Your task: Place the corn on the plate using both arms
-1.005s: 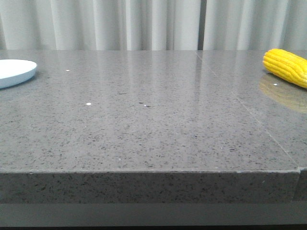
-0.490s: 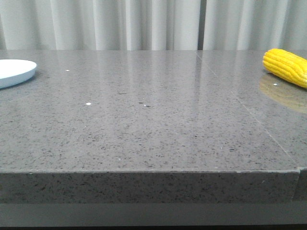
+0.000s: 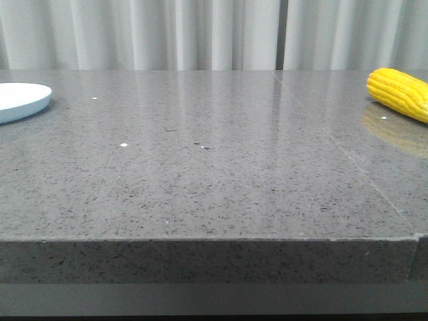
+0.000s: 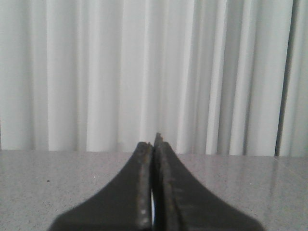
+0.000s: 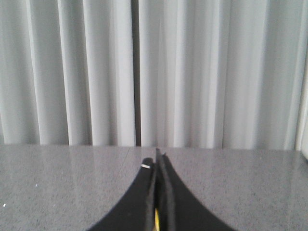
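Left gripper [image 4: 153, 144]: jaws closed together, empty, level over the bench [image 3: 214, 180]. Right gripper [image 5: 158, 156]: jaws likewise pressed closed. Plate [image 3: 20, 100]: far left edge of front frame, partly cut off. Corn [image 3: 400, 92]: far right edge, lying on bench, well apart from plate. Curtain [image 3: 214, 33]: pale, behind.

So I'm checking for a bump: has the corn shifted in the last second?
No. The corn lies in the same spot at the table's far right, same distance from the seam.
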You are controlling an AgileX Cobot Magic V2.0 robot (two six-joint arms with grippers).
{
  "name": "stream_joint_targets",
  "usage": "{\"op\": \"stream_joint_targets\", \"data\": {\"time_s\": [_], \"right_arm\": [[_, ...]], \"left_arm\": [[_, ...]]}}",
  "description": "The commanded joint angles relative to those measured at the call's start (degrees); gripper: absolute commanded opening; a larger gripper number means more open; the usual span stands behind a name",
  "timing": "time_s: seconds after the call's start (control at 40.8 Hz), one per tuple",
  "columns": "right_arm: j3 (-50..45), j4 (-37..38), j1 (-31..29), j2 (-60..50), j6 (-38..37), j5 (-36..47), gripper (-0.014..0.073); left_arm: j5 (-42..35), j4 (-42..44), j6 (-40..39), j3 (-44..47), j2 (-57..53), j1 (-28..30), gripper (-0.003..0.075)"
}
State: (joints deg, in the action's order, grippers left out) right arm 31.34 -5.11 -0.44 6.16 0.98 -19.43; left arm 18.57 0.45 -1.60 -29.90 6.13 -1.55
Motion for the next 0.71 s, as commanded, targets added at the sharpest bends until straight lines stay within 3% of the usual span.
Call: {"op": "stream_joint_targets", "data": {"time_s": [0.0,0.147,0.686], "right_arm": [[4.9,-0.1,-0.1,4.9,0.2,-0.7,-0.0062],[6.6,-0.1,-0.1,10.9,0.2,-3.3,-0.0062],[6.6,-0.1,-0.1,24.7,0.2,-13.5,-0.0062]], "left_arm": [[1.8,-0.4,-0.5,-6.7,4.9,0.0,-0.0020],[10.2,-0.4,-0.5,-12.6,12.2,0.0,-0.0020],[14.4,-0.4,-0.5,-9.9,22.5,0.0,-0.0020]]}}
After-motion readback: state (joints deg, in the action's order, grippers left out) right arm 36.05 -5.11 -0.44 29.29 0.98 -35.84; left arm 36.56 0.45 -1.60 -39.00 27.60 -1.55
